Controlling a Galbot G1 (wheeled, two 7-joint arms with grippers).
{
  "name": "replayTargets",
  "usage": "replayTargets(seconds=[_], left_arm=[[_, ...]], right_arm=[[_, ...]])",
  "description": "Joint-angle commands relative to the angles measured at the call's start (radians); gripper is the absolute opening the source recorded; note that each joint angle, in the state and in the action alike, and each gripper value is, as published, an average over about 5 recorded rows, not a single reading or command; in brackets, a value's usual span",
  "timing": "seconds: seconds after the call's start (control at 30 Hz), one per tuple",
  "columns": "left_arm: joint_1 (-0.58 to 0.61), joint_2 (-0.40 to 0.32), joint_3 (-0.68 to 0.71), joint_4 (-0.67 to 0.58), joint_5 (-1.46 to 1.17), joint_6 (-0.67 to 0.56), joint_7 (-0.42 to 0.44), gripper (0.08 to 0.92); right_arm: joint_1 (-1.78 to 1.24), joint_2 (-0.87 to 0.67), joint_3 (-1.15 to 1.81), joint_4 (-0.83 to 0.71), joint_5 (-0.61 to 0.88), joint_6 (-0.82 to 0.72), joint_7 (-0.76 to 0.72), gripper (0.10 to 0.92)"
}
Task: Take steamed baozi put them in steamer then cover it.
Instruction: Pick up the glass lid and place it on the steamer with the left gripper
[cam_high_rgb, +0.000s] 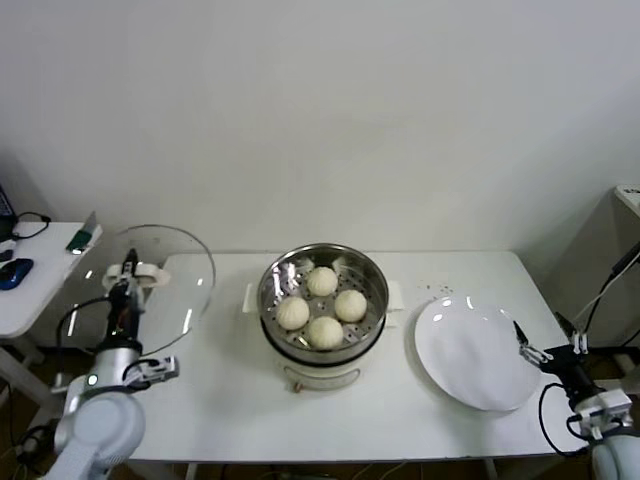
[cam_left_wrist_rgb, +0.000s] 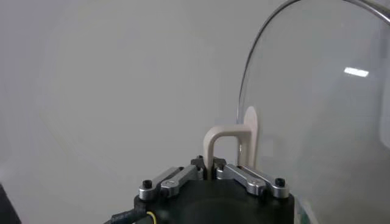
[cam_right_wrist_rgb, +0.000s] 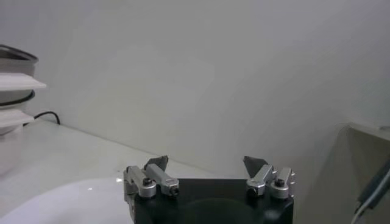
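Observation:
The steamer (cam_high_rgb: 372, 285) stands mid-table, a shiny steel pot on a white base with white side handles. Several cream-white baozi (cam_high_rgb: 322, 281) lie in its perforated basket. My left gripper (cam_high_rgb: 128, 275) is shut on the cream handle (cam_left_wrist_rgb: 220, 143) of the clear glass cover (cam_high_rgb: 160, 285), which it holds tilted on edge above the table's left end, left of the steamer. In the left wrist view the glass (cam_left_wrist_rgb: 317, 109) fills the side beyond the handle. My right gripper (cam_high_rgb: 528, 350) is open and empty, raised at the right edge of the white plate (cam_high_rgb: 475, 355).
The empty white plate lies right of the steamer, and its rim shows in the right wrist view (cam_right_wrist_rgb: 55, 204). A side table (cam_high_rgb: 30, 290) with a blue mouse (cam_high_rgb: 14, 272) stands at far left. A grey cabinet (cam_high_rgb: 610, 260) stands at far right.

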Motion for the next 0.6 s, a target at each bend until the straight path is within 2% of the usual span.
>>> replayTargets(seconds=[0.03, 0.3, 0.43, 0.6], left_arm=[[-0.233, 0.121, 0.414, -0.150, -0.085, 0.248, 0.121, 0.152], [-0.455, -0.069, 0.629, -0.034, 0.073, 0.248, 0.254, 0.152], [-0.493, -0.155, 0.692, 0.037, 0.127, 0.248, 0.304, 0.152], [-0.504, -0.262, 0.713, 0.148, 0.161, 0.248, 0.318, 0.152]], right_arm=[[0.088, 0.003, -0.113, -0.018, -0.032, -0.004, 0.013, 0.823], [0.136, 0.027, -0.162, -0.042, -0.063, -0.004, 0.025, 0.823], [0.148, 0.035, -0.167, -0.053, -0.071, -0.003, 0.028, 0.823], [0.151, 0.038, -0.166, -0.059, -0.076, -0.002, 0.019, 0.823]])
